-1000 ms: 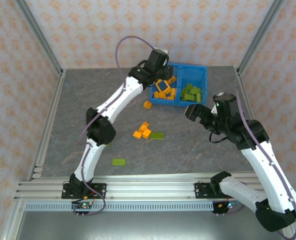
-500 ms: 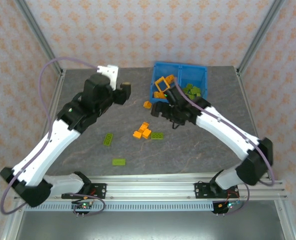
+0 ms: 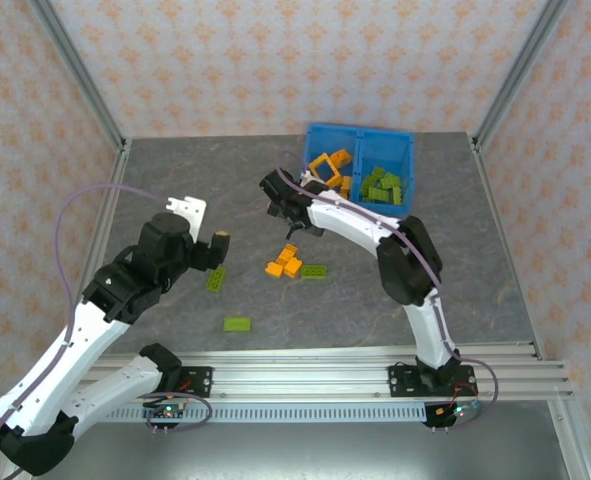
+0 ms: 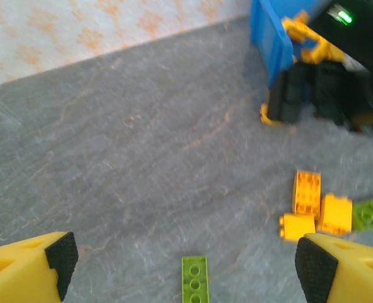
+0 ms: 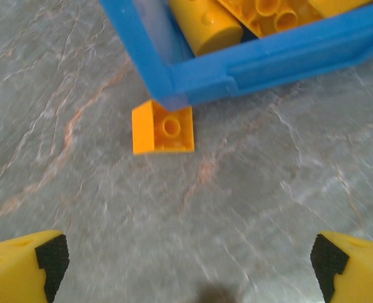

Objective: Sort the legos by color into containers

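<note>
The blue bin at the back holds orange legos in its left compartment and green ones in its right. My right gripper hovers open by the bin's near-left corner. A small orange brick lies against that corner, ahead of the wide-apart fingertips. My left gripper stands open over the mat, a green plate lying loose well below its fingers. Three orange bricks and a green brick lie mid-table.
Another green plate lies near the front rail. In the left wrist view the right gripper's black body stands beside the bin wall. Metal frame posts and patterned walls close in the grey mat.
My left arm has drawn back from over the orange compartment to the near left and its jaws have opened. My right arm has swung left across the table to the bin's near-left corner.
</note>
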`<act>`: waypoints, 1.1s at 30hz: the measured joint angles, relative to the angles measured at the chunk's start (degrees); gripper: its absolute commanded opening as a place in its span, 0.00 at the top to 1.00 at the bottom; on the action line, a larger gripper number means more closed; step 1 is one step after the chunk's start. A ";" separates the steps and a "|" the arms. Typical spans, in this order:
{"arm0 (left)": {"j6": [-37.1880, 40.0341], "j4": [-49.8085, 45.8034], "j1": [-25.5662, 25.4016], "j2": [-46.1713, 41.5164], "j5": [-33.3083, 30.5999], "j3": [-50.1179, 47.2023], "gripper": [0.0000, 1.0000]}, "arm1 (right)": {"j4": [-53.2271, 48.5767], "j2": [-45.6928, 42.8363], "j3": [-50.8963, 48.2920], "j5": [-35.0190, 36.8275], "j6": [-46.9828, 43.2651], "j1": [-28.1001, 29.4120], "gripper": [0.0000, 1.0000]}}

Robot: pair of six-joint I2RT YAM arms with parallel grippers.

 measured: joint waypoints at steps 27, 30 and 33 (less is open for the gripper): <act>8.37 3.04 0.00 1.16 19.82 -3.21 0.00 | 1.18 15.78 12.66 -0.44 0.37 -3.23 0.57; 8.39 3.04 0.00 1.16 19.82 -3.21 0.00 | 2.23 15.37 11.89 -0.79 -0.24 -3.23 0.61; 8.39 3.04 0.00 1.16 19.80 -3.23 0.00 | 3.98 13.97 9.53 -1.44 -0.68 -3.21 0.61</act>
